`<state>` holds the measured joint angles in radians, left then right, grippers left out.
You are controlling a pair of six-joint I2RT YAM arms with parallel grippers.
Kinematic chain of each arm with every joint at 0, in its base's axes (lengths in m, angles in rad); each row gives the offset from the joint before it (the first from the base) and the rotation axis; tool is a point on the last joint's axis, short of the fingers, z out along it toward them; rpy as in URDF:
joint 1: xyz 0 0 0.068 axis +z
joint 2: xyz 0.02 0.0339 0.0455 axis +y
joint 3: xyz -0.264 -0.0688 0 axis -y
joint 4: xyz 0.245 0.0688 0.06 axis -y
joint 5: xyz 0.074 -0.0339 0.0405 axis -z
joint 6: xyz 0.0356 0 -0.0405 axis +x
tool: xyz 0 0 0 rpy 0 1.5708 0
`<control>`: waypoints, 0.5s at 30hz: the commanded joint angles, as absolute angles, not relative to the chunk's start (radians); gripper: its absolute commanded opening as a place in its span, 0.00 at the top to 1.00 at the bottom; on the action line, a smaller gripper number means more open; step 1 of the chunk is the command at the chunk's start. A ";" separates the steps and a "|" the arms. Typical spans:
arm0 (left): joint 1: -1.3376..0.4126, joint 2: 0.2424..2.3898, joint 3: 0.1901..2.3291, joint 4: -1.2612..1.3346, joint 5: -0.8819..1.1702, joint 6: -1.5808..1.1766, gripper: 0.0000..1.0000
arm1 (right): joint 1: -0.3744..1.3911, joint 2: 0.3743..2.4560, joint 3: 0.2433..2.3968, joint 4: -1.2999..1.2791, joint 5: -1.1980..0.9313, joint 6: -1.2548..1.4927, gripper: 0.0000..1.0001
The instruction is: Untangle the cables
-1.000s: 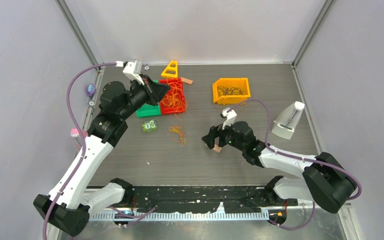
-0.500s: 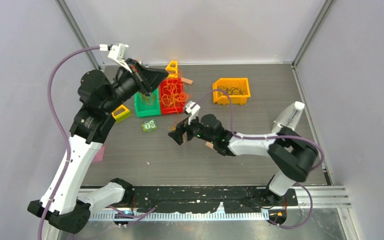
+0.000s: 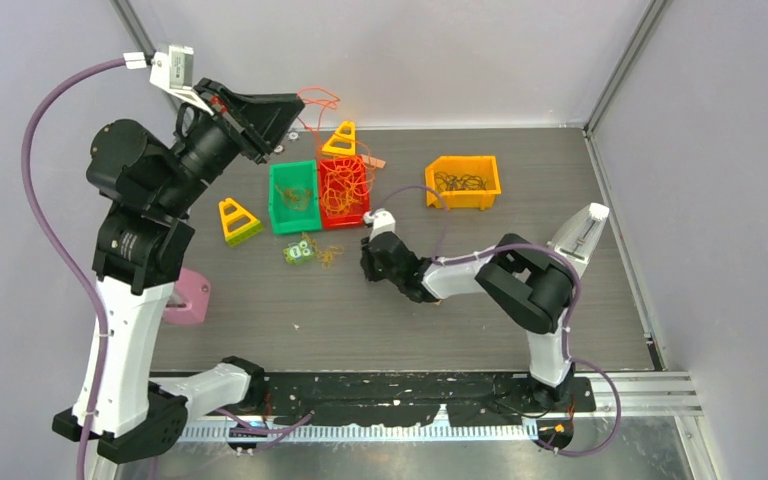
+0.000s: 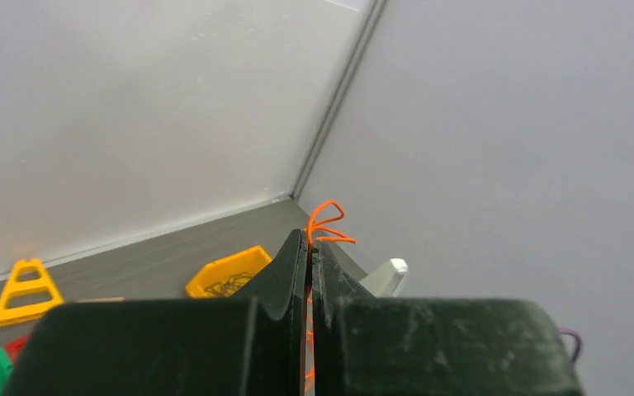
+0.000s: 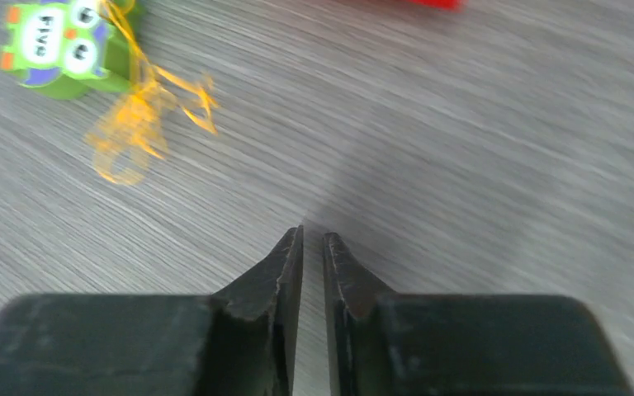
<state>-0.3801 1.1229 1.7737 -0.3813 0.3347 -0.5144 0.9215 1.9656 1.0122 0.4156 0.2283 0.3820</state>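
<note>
My left gripper [image 3: 293, 112] is raised high over the table's back left and is shut on an orange cable [image 3: 318, 100]. In the left wrist view the orange cable's loops [image 4: 328, 221] stick out past the gripper's tips [image 4: 310, 239]. From there the strand trails down to the orange tangle in the red bin [image 3: 344, 190]. A yellow cable clump [image 3: 328, 256] lies on the table beside a green owl block [image 3: 300, 252]. My right gripper [image 3: 367, 265] sits low just right of it. In its wrist view the right gripper [image 5: 313, 235] shows only a thin slit, nothing between, and the yellow cable clump [image 5: 136, 124] lies ahead to the left.
A green bin [image 3: 293, 195] holds some thin wire. A yellow bin [image 3: 463, 180] at the back holds dark cables. Two yellow triangle frames [image 3: 343, 140] [image 3: 237, 220], a pink block [image 3: 188, 298] at the left edge and a white wedge-shaped object [image 3: 580, 240] at the right also stand here.
My left arm rose up and to the left, drawing the orange cable out of the red bin. My right arm swept left to the yellow clump and its jaws closed.
</note>
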 commanded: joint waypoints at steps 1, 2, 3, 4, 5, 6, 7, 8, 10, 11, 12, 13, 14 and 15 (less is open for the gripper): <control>-0.340 1.119 1.796 -0.455 0.241 -0.443 1.00 | 0.882 1.796 0.888 0.367 0.355 0.478 0.83; -0.332 1.117 1.786 -0.458 0.227 -0.435 1.00 | 0.863 1.746 0.844 0.353 0.357 0.498 0.85; -0.324 1.117 1.777 -0.457 0.218 -0.432 1.00 | 0.851 1.723 0.826 0.345 0.355 0.506 0.87; -0.315 1.117 1.765 -0.452 0.215 -0.431 1.00 | 0.829 1.672 0.786 0.330 0.348 0.510 0.91; -0.309 1.120 1.753 -0.445 0.217 -0.431 1.00 | 0.816 1.646 0.752 0.322 0.343 0.519 0.93; -0.305 1.126 1.747 -0.444 0.218 -0.431 1.00 | 0.790 1.598 0.738 0.302 0.340 0.522 0.94; -0.300 1.131 1.742 -0.441 0.219 -0.430 1.00 | 0.778 1.573 0.713 0.294 0.329 0.522 0.94; -0.297 1.137 1.739 -0.440 0.221 -0.428 1.00 | 0.754 1.528 0.702 0.281 0.320 0.518 0.95; -0.293 1.150 1.733 -0.440 0.210 -0.418 1.00 | 0.730 1.463 0.688 0.250 0.300 0.492 0.94; -0.291 1.157 1.732 -0.441 0.192 -0.410 1.00 | 0.726 1.446 0.688 0.238 0.296 0.466 0.94; -0.288 1.163 1.731 -0.444 0.176 -0.400 1.00 | 0.722 1.412 0.692 0.215 0.296 0.453 0.92; -0.284 1.169 1.733 -0.445 0.156 -0.389 1.00 | 0.721 1.398 0.698 0.194 0.297 0.420 0.91; -0.279 1.177 1.732 -0.445 0.139 -0.380 1.00 | 0.720 1.374 0.700 0.186 0.298 0.405 0.89; -0.274 1.183 1.734 -0.446 0.123 -0.371 1.00 | 0.720 1.363 0.705 0.173 0.306 0.382 0.89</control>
<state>-0.2943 1.1660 1.7309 -0.4484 0.1989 -0.4263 0.7162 1.4406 0.6865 0.2264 0.2977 0.4603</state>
